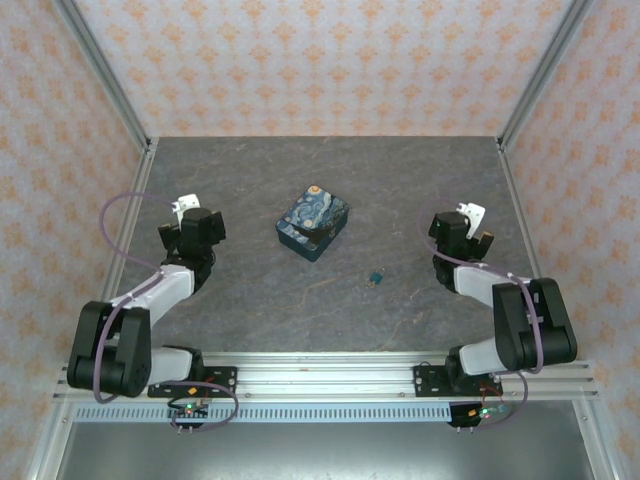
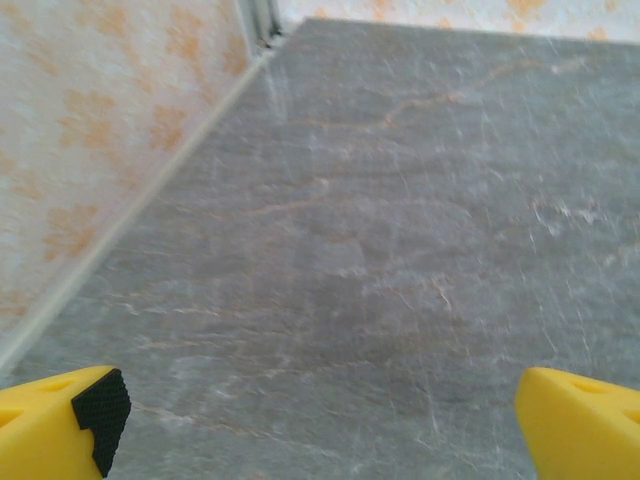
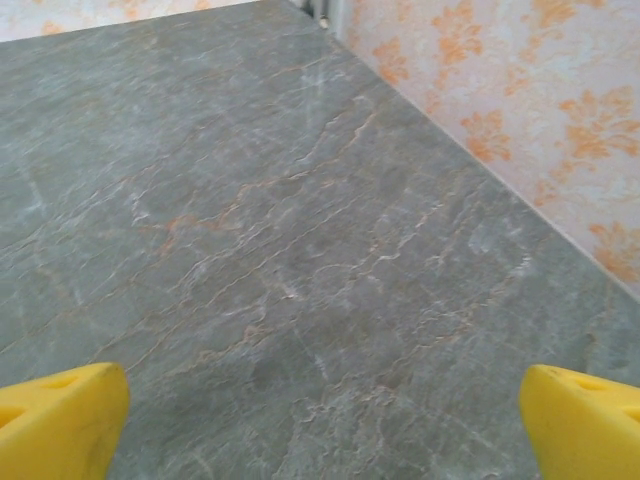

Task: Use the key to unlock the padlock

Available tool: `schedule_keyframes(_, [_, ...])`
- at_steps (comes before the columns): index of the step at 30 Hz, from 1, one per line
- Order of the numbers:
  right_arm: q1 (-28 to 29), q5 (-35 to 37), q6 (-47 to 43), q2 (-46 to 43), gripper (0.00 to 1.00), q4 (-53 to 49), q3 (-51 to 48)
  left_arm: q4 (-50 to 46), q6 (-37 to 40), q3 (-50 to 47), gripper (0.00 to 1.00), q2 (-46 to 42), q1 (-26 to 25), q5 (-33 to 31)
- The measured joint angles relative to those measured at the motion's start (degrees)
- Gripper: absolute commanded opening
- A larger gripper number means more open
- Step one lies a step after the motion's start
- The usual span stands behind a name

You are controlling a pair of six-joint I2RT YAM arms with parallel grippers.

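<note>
Two grippers, both spread wide open. On the left gripper, yellow fingers at the bottom corners of the wrist view, a black pad on the inner face of one, bare grey worktop between them. Pointed toward the far left corner, with the patterned wall along the left edge. Same on the right gripper: yellow fingers at the bottom corners of its wrist view, far apart, veined worktop between, orange-patterned wall along the right edge.

From above, left arm folded beside the left edge, right arm folded beside the right edge, bases bolted to the rail at the near edge. Both wrists about halfway up the worktop.

Flat on the worktop, a box, painted blue-and-yellow face up, roughly midway between left and right edges and a little nearer the far edge than the near one. Turned cornerwise to the edges, dark teal sides showing toward the near side.

Loose on the worktop, the padlock, near the box's near-right side but not touching it, between box and right arm. Teal body plain. Well apart from both grippers, touched by neither.
</note>
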Motion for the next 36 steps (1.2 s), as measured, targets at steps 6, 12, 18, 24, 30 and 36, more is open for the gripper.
schedule_keyframes(6, [0.0, -5.0, -3.7, 6.0, 0.99, 19.1, -8.4, 9.0, 3.0, -3.0, 1.00, 5.4, 0.1, 5.7])
schedule_keyframes(12, [-2.5, -11.2, -4.5, 7.2, 0.99, 18.8, -6.0, 19.7, 4.9, -6.0, 1.00, 10.4, 0.1, 10.0])
schedule_keyframes(18, [-4.8, -14.8, -4.1, 7.2, 0.99, 18.7, -4.3, 21.7, 5.3, -6.1, 1.00, 10.8, 0.5, 11.7])
schedule_keyframes(24, [-4.6, -14.5, -3.8, 7.2, 0.99, 18.9, -4.7, 22.6, 5.3, -6.1, 1.00, 10.8, 0.5, 12.1])
schedule_keyframes(30, [-4.4, -14.6, -3.7, 7.2, 0.99, 19.0, -4.8, 22.8, 5.3, -6.1, 1.00, 10.8, 0.5, 12.2])
schedule_keyframes(36, [-4.4, -14.6, -3.7, 7.2, 0.99, 19.0, -4.7, 22.8, 5.3, -6.1, 1.00, 10.8, 0.5, 12.4])
